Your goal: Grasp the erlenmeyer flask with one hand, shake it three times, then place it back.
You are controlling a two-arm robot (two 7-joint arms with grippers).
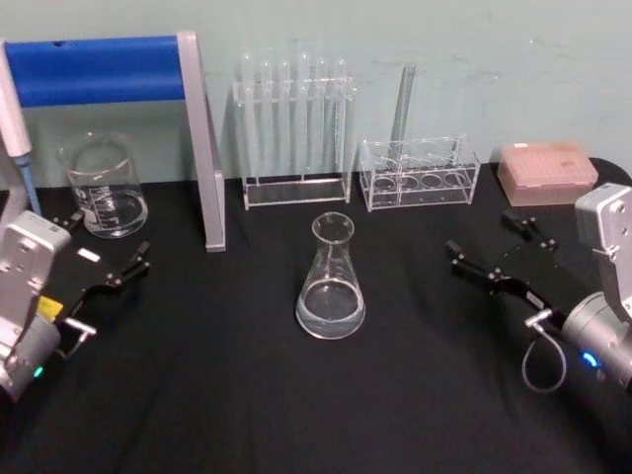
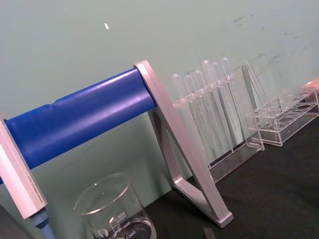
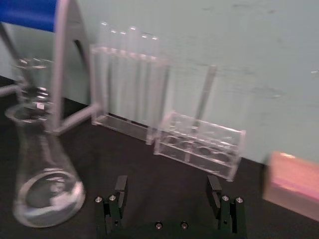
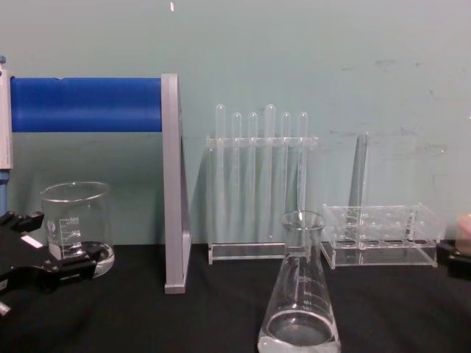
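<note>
A pale green wall (image 4: pixel 331 59) rises behind the black-covered table (image 1: pixel 197 395).

Left gripper (image 1: pixel 109 240) sat at left edge, jaws apart, pointing forward-right. Right gripper (image 1: pixel 480 233) sat at right, jaws wide, pointing forward-left.

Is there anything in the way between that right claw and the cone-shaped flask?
Nothing visible does. The open right gripper sits right of the flask, only bare black tabletop between them. The tube racks stand farther back, near the wall. The left gripper hovers at the table's left side.
</note>
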